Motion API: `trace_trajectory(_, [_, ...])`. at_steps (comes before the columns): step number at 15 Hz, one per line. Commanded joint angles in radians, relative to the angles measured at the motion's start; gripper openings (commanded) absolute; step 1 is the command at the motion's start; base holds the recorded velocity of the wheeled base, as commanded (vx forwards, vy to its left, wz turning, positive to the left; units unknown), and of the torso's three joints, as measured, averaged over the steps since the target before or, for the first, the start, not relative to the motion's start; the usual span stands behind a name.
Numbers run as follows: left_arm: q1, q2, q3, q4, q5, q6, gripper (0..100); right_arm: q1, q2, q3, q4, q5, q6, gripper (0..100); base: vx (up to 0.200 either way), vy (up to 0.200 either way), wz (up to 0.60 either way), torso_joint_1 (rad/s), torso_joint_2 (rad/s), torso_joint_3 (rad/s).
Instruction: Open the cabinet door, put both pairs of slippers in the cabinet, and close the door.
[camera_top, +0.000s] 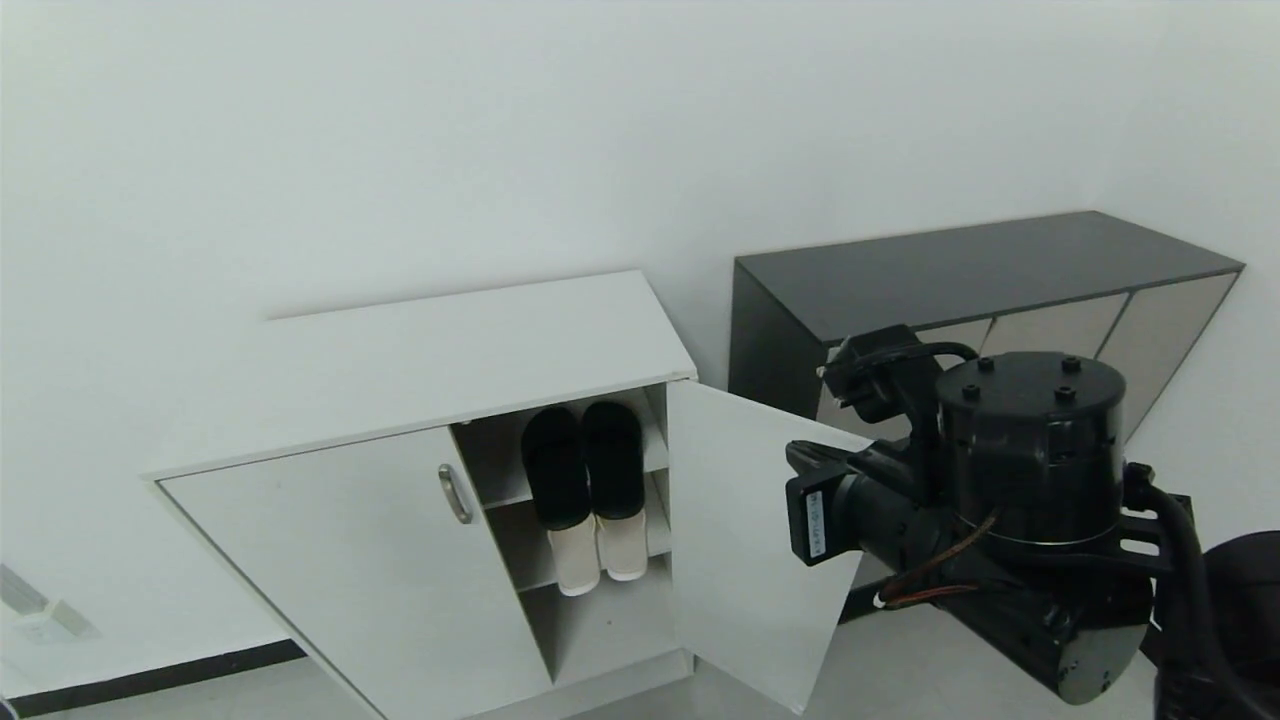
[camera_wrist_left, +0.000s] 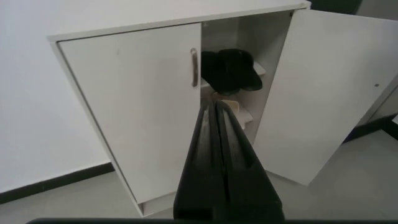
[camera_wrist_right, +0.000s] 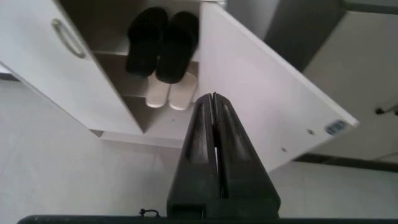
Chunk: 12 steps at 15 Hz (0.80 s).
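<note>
Head view, ctr-left: a white cabinet (camera_top: 450, 350) against a pale wall. Its L door is closed and has a metal handle (camera_top: 455, 493). The R door (camera_top: 745, 540) is swung wide open toward the lower ctr of the frame, hinged at the cabinet's R edge, long axis upright.

Inside the open half, the black slippers (camera_top: 585, 460) lie side by side on the upper shelf. The white slippers (camera_top: 598, 550) sit just below on the next shelf, toes outward. Both pairs look stowed, so closing the door is prob. what's left.

Left gripper (camera_wrist_left: 216, 107): fingers pressed together, holding nothing, aimed at the gap between the doors. Right gripper (camera_wrist_right: 214, 99): fingers also pressed together and empty, pointing at the open door's face near the slippers.

The R arm, lower right of the head view, overlaps the door's free edge and looks much the nearer. The face seen shows small screw dots, so it is likely the inner side. A closing push would prob. have to come from behind that edge, frame-right.
</note>
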Motion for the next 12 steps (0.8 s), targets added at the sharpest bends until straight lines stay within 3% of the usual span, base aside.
trace_trajectory(1, [0.0, 0.0, 0.0, 0.0, 0.0, 0.0, 0, -0.015, 0.003, -0.002, 0.0, -0.001, -0.001, 0, 0.0, 0.0, 0.0, 0.0, 0.0, 0.0])
trace_trajectory(5, [0.0, 0.0, 0.0, 0.0, 0.0, 0.0, 0, -0.021, 0.003, -0.001, -0.007, 0.001, -0.008, 0, 0.0, 0.0, 0.0, 0.0, 0.0, 0.0])
trace_trajectory(11, [0.0, 0.0, 0.0, 0.0, 0.0, 0.0, 0, -0.037, 0.009, 0.009, -0.017, 0.002, -0.018, 0, -0.2, 0.0, 0.0, 0.004, 0.0, 0.0])
trace_trajectory(12, [0.0, 0.0, 0.0, 0.0, 0.0, 0.0, 0, -0.05, 0.01, 0.009, -0.017, 0.002, -0.021, 0, 0.0, 0.0, 0.0, 0.0, 0.0, 0.0])
